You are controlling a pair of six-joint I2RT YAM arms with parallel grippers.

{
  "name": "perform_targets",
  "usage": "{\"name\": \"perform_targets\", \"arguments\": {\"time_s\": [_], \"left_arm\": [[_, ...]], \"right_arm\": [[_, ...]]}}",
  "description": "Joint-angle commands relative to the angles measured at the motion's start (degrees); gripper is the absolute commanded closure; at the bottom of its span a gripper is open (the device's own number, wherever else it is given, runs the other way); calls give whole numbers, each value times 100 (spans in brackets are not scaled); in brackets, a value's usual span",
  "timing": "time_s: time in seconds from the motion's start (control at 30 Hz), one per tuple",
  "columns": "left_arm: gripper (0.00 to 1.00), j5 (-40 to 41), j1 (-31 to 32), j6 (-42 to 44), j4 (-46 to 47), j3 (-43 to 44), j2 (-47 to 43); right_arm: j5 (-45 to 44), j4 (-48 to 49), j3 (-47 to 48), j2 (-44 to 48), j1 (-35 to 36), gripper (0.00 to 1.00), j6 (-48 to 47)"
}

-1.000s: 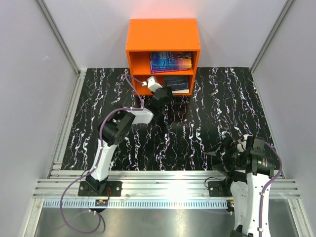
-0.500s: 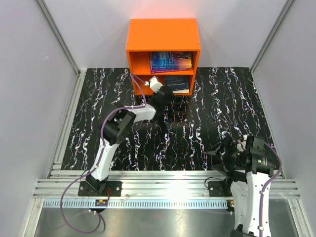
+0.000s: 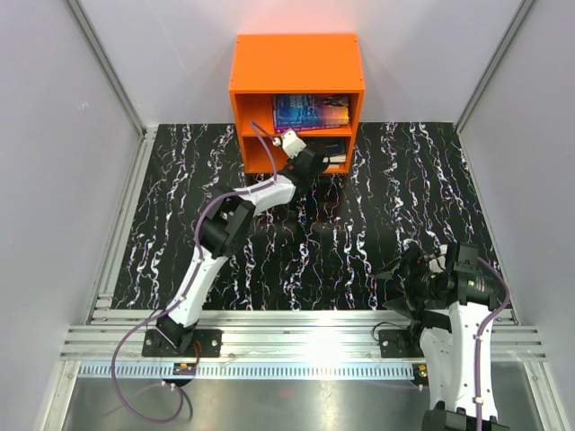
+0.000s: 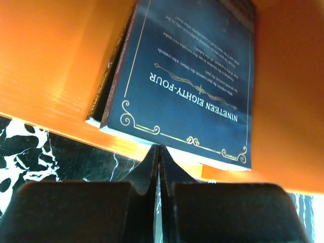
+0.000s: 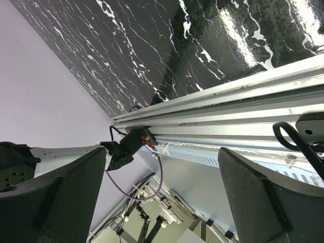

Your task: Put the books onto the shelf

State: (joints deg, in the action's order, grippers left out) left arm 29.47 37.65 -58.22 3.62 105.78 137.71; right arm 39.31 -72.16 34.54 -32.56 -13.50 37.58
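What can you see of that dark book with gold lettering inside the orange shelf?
The dark paperback with gold ornamental border reads "Nineteen Eighty-Four". It lies flat on another book in the orange shelf, lower compartment, its near edge at the front lip. The shut left claw points at that edge, apparently touching.

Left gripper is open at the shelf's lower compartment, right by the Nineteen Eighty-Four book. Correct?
No: the left gripper is shut, jaws pressed together, as the left wrist view shows. The rest holds: it is at the shelf, lower compartment, right by the Nineteen Eighty-Four book.
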Motion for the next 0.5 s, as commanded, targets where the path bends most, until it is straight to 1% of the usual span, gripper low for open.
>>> {"name": "perform_targets", "arguments": {"time_s": [0.0, 0.17, 0.2, 0.23, 0.27, 0.4, 0.43, 0.47], "left_arm": [[100, 23, -144, 222, -116, 645, 247], [100, 23, -161, 363, 157, 488, 134], [100, -55, -161, 407, 244, 296, 12], [100, -143, -161, 590, 610, 129, -77], [100, -248, -135, 627, 744, -55, -226], [100, -529, -82, 557, 842, -1197, -1157], [100, -583, -47, 540, 816, -1722, -1411], [100, -644, 31, 565, 790, -1962, -1857]], "right_arm": [[-301, -703, -281, -49, 31, 0, -172], [-240, -641, -308, -84, 31, 0, -181], [-240, -633, -291, -119, 31, 0, -190], [-240, -650, -238, -137, 31, 0, -242], [-231, -668, -203, -198, 31, 0, -260], [-257, -791, 218, -347, 31, 0, -497], [-292, -808, 437, -391, 31, 0, -619], [-310, -808, 535, -453, 31, 0, -682]]}}
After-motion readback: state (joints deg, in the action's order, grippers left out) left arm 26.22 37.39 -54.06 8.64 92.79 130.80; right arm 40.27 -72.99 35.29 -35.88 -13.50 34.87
